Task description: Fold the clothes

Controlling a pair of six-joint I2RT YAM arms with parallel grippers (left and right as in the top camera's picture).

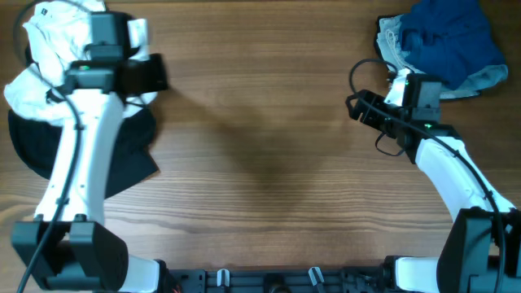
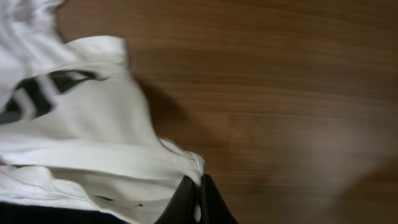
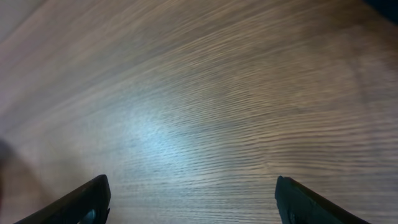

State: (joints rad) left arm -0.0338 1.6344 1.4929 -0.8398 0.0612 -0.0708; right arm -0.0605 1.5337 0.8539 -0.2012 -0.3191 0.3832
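Nearest us, the right gripper (image 3: 193, 193) hung with jaws spread wide over bare table (image 3: 205, 93), grasping nothing, while the left gripper (image 2: 194, 200) was clenched on an edge of the white garment (image 2: 93, 137), bunched partly over the black garment (image 1: 122, 155) at the left. We judged the step to be drawing it out to the middle, which called for a quick pull and spreading flat. Farther off, the navy-blue garment (image 1: 452, 37) and pale-denim garment (image 1: 391, 45) lay heaped at the far right corner
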